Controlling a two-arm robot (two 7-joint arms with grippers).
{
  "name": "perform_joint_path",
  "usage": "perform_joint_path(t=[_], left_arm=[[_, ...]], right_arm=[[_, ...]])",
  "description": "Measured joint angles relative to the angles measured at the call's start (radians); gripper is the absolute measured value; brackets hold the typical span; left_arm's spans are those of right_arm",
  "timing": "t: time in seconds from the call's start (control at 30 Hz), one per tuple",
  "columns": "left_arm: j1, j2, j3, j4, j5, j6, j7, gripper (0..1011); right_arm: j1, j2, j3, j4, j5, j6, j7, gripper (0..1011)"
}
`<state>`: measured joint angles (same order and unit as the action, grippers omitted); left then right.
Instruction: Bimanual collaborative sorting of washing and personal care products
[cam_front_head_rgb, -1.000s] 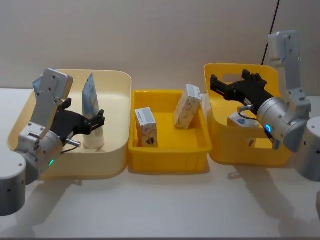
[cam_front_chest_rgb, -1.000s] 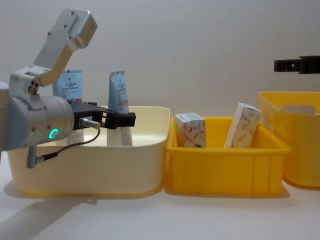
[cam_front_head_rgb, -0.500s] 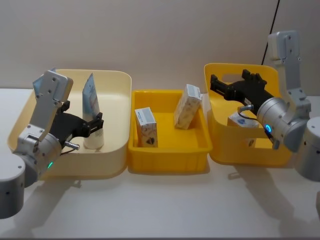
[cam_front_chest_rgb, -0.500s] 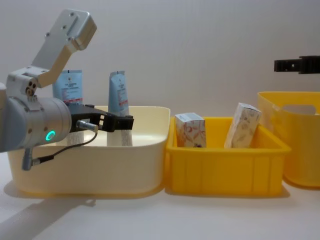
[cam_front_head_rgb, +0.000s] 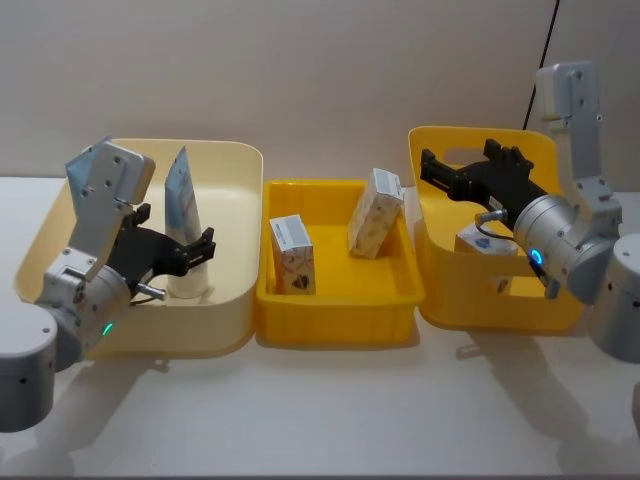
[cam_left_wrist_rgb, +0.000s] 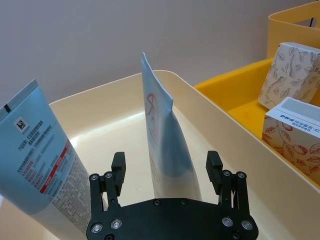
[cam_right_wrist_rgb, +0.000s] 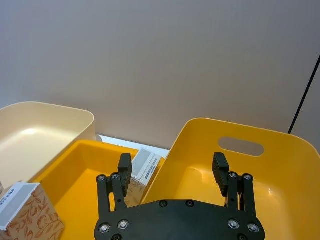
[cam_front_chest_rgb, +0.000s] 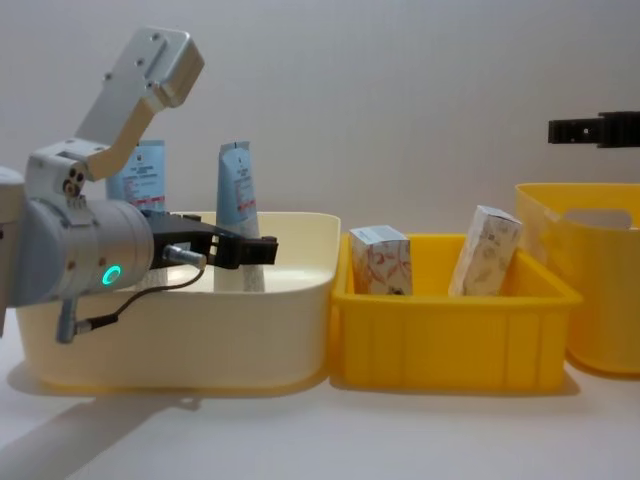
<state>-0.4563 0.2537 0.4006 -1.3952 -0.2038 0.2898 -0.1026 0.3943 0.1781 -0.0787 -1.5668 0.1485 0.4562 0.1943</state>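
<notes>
Head view, left gripper (cam_front_head_rgb: 203, 247): inside the cream bin (cam_front_head_rgb: 240, 160), its fingers are spread wide either side of the upright light-blue tube (cam_front_head_rgb: 182, 195) and grip nothing. The tips sit a shade further right than half a second ago.
Head view, right gripper (cam_front_head_rgb: 462, 156): poised above the handled yellow bin (cam_front_head_rgb: 430, 140), fingers apart and empty, unmoved.
Head view, cartons: the upright carton (cam_front_head_rgb: 292, 256) and the leaning carton (cam_front_head_rgb: 375, 212) are both in the middle yellow tray (cam_front_head_rgb: 335, 325), as before.
Left wrist view, light-blue tube (cam_left_wrist_rgb: 167, 145): it stands between the spread fingers (cam_left_wrist_rgb: 118, 167), pressed by neither. A second tube (cam_left_wrist_rgb: 40, 165) leans beside it.
Right wrist view, right gripper (cam_right_wrist_rgb: 172, 165): wide apart, with nothing between the fingers.
Chest view, left gripper (cam_front_chest_rgb: 262, 248): its tips are slightly nearer the cream bin's right wall than before. Both tubes stand where they stood.
</notes>
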Motion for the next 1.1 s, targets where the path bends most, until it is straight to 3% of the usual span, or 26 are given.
perform_joint_path(t=[0.4,0.93,1.1], left_arm=[[-0.013,-0.008,0.005,0.026,0.001,-0.011,-0.019,988],[-0.019,-0.012,0.007,0.038,0.001,-0.015,-0.026,539],[-0.019,-0.013,0.007,0.039,0.001,-0.015,-0.027,471]], right_arm=[[0.000,0.000,0.000,0.000,0.000,0.000,0.000,1001],[0.000,0.000,0.000,0.000,0.000,0.000,0.000,1001],[0.000,0.000,0.000,0.000,0.000,0.000,0.000,1001]])
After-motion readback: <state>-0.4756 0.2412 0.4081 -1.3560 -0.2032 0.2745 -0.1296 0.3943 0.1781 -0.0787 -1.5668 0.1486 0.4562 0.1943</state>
